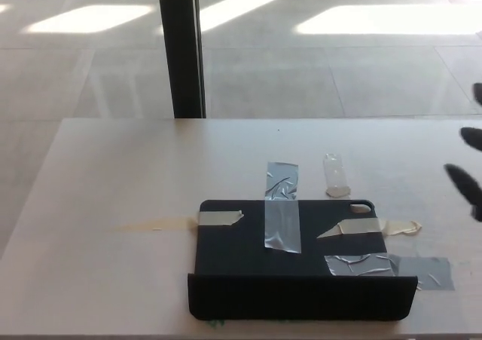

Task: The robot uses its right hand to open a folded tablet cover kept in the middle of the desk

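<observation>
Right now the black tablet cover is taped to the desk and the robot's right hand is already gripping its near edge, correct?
Not quite. The head view shows the right hand only coming in at the picture's right edge, fingers apart, well clear of the black tablet cover and touching nothing. The rest holds: the cover lies on the desk under strips of tape.
</observation>
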`<state>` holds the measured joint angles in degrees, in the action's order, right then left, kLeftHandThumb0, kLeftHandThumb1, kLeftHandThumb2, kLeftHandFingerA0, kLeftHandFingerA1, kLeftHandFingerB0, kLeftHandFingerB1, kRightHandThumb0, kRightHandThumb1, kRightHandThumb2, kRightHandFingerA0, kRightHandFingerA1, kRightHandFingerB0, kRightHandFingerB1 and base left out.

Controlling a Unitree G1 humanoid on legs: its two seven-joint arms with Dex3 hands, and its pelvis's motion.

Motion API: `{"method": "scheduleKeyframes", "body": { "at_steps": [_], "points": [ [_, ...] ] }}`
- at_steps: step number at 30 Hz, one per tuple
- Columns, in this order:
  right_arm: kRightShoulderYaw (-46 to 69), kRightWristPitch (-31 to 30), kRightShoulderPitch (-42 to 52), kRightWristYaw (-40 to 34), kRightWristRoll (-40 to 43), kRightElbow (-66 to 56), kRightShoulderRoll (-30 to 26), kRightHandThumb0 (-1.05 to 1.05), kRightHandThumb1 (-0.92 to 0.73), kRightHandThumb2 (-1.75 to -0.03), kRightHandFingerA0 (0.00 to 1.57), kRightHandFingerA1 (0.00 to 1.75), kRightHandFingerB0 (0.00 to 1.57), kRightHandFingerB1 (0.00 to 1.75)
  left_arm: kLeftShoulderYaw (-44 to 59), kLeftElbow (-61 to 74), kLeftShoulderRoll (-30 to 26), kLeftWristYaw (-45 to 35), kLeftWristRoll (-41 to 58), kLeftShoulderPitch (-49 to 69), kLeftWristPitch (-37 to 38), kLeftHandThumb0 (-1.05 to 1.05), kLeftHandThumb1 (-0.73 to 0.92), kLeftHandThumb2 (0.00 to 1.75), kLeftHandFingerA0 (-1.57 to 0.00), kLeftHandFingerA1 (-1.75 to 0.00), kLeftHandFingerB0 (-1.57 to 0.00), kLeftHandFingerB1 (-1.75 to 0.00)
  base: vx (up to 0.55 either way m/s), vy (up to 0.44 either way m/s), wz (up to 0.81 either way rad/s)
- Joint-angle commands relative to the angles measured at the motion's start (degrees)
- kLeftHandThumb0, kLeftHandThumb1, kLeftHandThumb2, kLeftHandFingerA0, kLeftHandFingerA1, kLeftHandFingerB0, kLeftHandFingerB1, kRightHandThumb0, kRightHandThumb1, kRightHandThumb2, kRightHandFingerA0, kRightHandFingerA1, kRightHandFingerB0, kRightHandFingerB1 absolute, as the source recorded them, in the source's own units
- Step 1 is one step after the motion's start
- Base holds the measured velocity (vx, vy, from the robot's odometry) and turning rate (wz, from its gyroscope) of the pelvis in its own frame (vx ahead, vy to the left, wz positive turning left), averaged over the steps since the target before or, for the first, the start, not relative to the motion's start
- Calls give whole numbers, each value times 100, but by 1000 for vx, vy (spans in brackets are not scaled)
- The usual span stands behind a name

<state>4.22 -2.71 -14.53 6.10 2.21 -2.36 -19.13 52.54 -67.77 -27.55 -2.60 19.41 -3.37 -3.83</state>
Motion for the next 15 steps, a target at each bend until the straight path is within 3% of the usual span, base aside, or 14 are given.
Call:
{"method": "scheduleKeyframes", "body": {
  "at_steps": [1, 2, 3, 5, 6, 15],
  "points": [
    [-1807, 386, -400, 1232, -1739, -261, -866, -78, -49, -56, 30, 40, 26, 30, 170, -105, -455, -20, 477, 23, -178, -53, 27, 80, -74, -86, -64, -77, 0, 0, 0],
    [-1900, 408, -445, 1303, -1733, -210, -919, -80, -40, -78, 25, 47, 21, 39, 180, -102, -454, -8, 487, 17, -184, -53, 28, 80, -74, -86, -64, -77, 0, 0, 0],
    [-2037, 360, -499, 1402, -1763, -178, -987, -83, -42, -79, 24, 46, 21, 38, 178, -100, -454, 18, 484, 20, -190, -53, 28, 81, -75, -86, -64, -77, 0, 0, 0],
    [-2172, 301, -547, 1429, -1777, -169, -1067, -83, -42, -79, 24, 46, 21, 38, 158, -103, -459, 33, 467, 27, -190, -53, 28, 81, -75, -86, -64, -77, 0, 0, 0],
    [-2452, 361, -659, 1626, -1918, -39, -1155, -86, -52, -58, 28, 41, 26, 29, 174, -115, -459, 48, 488, 18, -193, -51, 27, 81, -75, -86, -65, -77, 0, 0, 0],
    [-3664, 136, -1122, 1997, -2743, 189, -1385, -91, -55, -58, 23, 41, 27, 29, 71, -140, -532, 23, 473, 31, -143, -55, 29, 80, -73, -84, -64, -75, 0, 0, 0]
  ]
}}
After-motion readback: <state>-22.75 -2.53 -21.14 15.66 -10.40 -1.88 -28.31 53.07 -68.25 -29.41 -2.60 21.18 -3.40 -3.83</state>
